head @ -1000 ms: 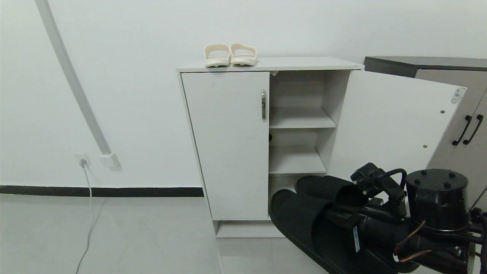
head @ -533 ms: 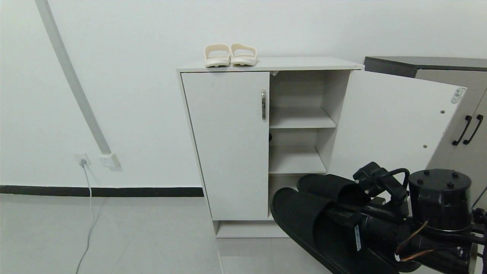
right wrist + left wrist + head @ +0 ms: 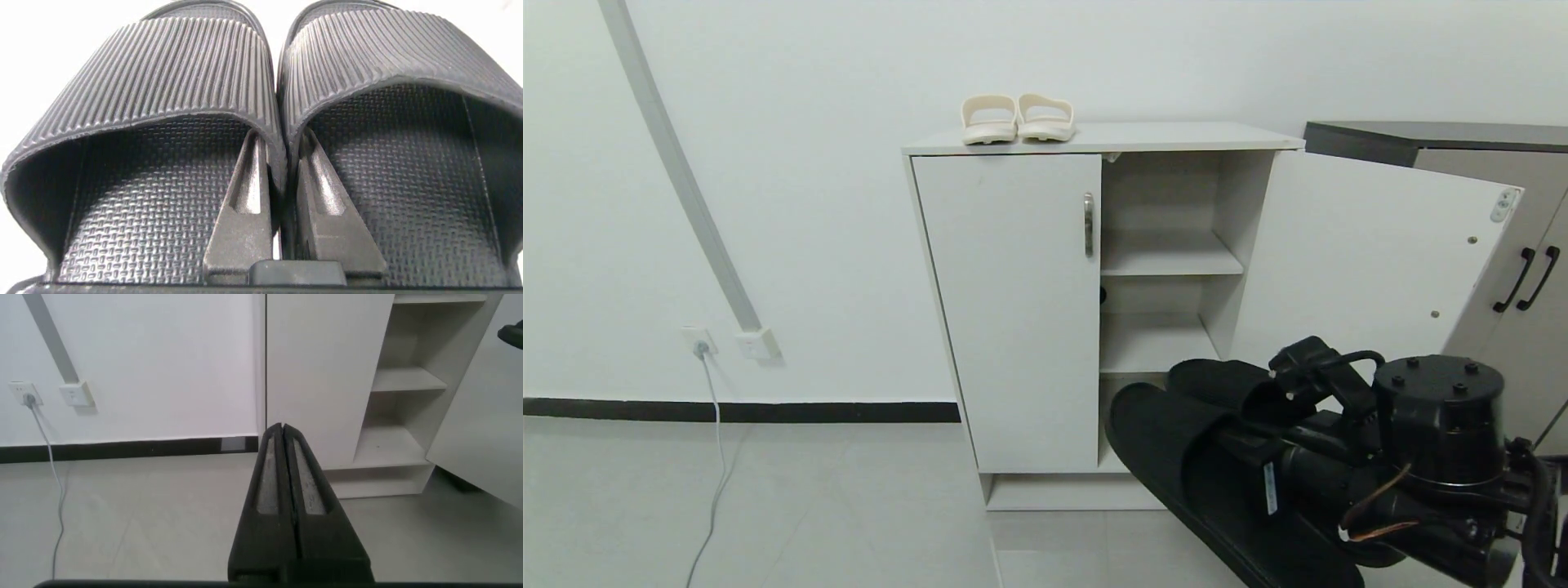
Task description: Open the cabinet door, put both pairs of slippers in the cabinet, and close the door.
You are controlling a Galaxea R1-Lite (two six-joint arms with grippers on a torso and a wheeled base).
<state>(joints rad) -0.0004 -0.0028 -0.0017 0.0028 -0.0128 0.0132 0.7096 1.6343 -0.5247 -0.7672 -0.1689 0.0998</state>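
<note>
The white cabinet [image 3: 1013, 310] stands against the wall with its right door [image 3: 1364, 261] swung open and its left door shut. A cream pair of slippers [image 3: 1017, 118] sits on its top. My right gripper [image 3: 1245, 445] holds the black pair of slippers [image 3: 1176, 433] in front of the cabinet's lower opening; in the right wrist view its fingers [image 3: 245, 204] pinch the two inner strap edges of the black slippers [image 3: 163, 98] together. In the left wrist view my left gripper [image 3: 283, 433] hangs shut and empty above the floor, left of the cabinet [image 3: 327, 367].
Two bare shelves [image 3: 1168, 253] show in the open right half of the cabinet. A grey cabinet with black handles [image 3: 1523, 278] stands right behind the open door. A wall socket with a cable [image 3: 698, 343] sits at the left, above open floor.
My right arm has moved slightly left toward the cabinet, carrying the black slippers closer to the lower opening. The left arm has kept still.
</note>
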